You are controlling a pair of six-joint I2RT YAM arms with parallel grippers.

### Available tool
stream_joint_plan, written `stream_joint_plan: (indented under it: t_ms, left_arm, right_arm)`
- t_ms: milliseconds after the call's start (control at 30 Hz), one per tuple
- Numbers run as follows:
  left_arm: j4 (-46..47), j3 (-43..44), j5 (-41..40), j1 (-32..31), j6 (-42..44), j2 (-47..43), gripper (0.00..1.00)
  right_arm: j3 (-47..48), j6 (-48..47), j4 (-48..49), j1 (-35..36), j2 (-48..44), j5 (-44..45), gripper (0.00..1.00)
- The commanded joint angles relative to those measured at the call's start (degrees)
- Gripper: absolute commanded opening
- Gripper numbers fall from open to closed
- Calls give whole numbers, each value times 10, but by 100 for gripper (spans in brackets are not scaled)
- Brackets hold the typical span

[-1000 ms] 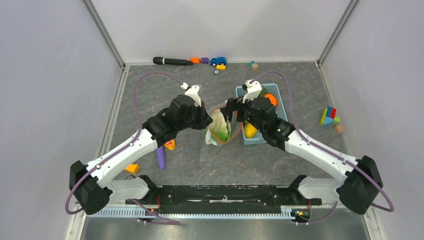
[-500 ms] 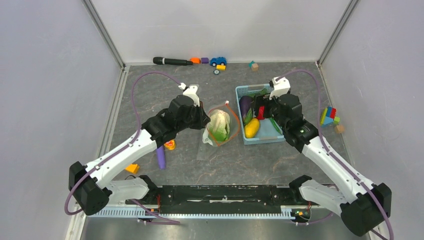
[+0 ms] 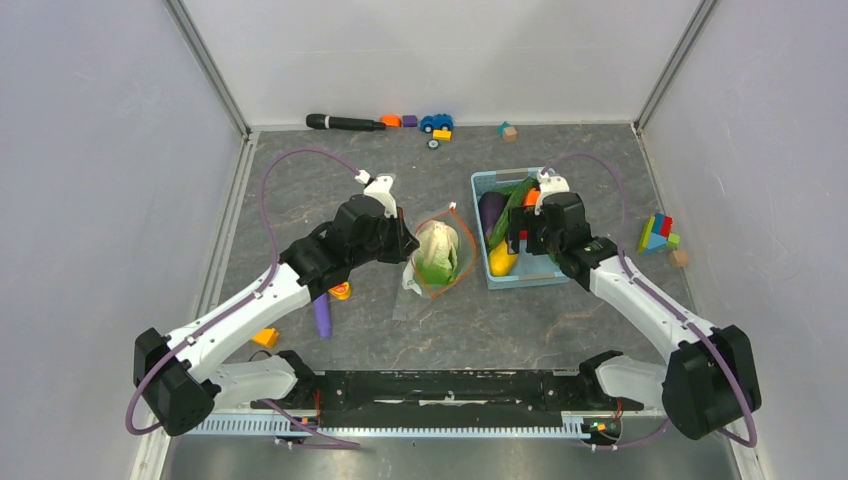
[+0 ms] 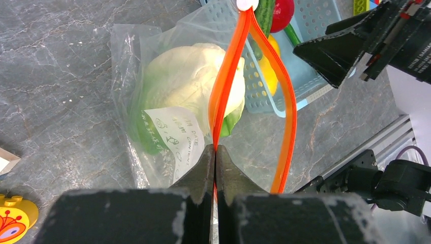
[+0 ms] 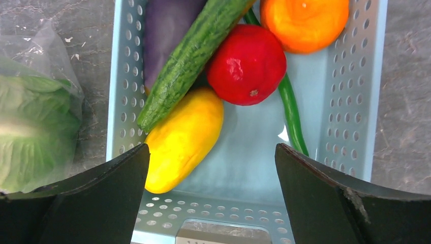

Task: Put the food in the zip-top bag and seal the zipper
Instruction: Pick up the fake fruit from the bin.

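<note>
My L arm (image 3: 255, 295) & R arm (image 3: 640, 300): white links, blk joints, purple cables (image 3: 265, 190). Claw fingers (image 5: 81, 203) matte blk, scuffed edges.

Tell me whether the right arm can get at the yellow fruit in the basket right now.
Probably yes. The open right end effector hangs above the basket, with the yellow fruit mostly bare below it; only the cucumber lies against one end.
</note>
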Motion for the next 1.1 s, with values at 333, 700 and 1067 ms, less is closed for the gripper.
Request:
stream_joint_plan:
  t_ms: [333, 700, 1067]
  left_arm:
    - [18, -5, 16, -1, 4, -13, 2]
    - [27, -4, 28, -1, 5, -4, 2]
    - [30, 5, 32, -1, 9, -5, 2]
  right_arm:
    - [-48, 39, 85, -4, 54, -54, 99]
    - [-52, 95, 138, -4, 122, -58, 91]
    - [-68, 127, 167, -4, 143, -39, 81]
